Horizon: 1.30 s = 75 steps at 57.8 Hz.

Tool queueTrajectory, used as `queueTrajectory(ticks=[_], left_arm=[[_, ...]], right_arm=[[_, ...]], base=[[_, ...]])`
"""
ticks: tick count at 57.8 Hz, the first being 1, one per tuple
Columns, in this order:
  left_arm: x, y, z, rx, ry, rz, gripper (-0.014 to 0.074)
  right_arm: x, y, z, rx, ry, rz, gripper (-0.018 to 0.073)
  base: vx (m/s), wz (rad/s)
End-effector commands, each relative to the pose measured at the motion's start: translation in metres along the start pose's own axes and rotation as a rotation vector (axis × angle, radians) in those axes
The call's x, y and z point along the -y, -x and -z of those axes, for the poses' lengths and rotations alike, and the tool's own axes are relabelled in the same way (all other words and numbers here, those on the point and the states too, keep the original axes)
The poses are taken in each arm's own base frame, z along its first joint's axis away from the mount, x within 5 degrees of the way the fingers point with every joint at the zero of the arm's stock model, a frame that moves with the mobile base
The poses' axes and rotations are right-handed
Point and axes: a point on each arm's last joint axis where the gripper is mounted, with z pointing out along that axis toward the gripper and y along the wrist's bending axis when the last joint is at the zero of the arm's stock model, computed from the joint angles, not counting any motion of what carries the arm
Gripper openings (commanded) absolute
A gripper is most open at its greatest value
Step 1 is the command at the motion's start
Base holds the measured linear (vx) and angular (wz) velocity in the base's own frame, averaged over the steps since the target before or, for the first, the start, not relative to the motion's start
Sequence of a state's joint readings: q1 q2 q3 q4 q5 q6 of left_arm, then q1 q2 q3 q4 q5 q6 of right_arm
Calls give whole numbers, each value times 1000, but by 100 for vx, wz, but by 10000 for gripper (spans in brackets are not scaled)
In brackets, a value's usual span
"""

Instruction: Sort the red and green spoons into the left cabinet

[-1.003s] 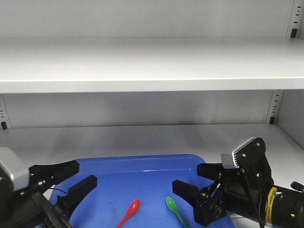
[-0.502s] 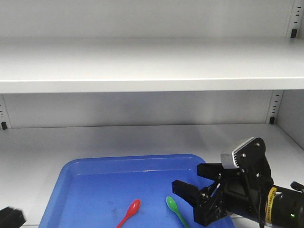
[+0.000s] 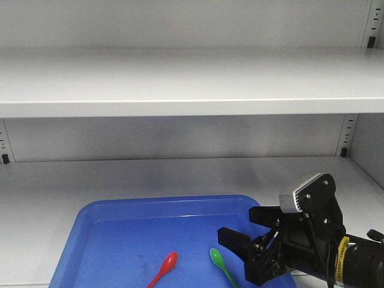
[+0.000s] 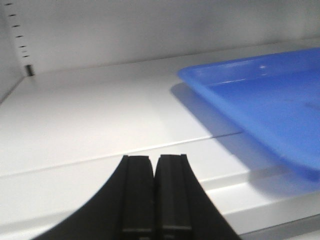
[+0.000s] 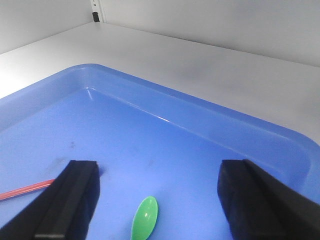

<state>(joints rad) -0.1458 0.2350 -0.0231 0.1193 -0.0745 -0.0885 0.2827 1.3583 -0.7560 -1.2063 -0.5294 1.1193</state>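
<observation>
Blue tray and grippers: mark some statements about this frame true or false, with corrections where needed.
1. Both spoons lie in the blue tray. True: the red spoon and green spoon are both on its floor.
2. The right gripper is shut on the green spoon. False: it is open, with the spoon's bowl between its fingers, ungripped.
3. The left gripper is shut. True: its fingers meet, holding nothing.
4. The left gripper hovers over the tray. False: it is over bare shelf beside the tray.
5. The red spoon lies right of the green one in the front view. False: it lies left.
</observation>
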Motion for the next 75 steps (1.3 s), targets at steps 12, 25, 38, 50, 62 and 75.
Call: queueTrajectory(ticks=[12,25,38,50,62,75], left_arm=[[-6,2,24,242,111,44,-8],[-7,-1,22,201,140,47,-7],[-7,-1,22,201,140,46,-7],[-7,-1,22,201,140,46,-7],[-7,-1,22,201,140,46,-7],[-7,-1,22,201,140,46,-7]], right_arm=[[-4,19,5,81,23,6,553],[-4,17,4,76,22,5,553],[-3,17,3,73,23,3,553],[-3,17,3,73,22,2,553],[-3,17,3,73,22,2,553],[-2,16,3,66,11,5,553]], base=[[0,0],[0,0],[0,0],[0,0],[0,0],[0,0]])
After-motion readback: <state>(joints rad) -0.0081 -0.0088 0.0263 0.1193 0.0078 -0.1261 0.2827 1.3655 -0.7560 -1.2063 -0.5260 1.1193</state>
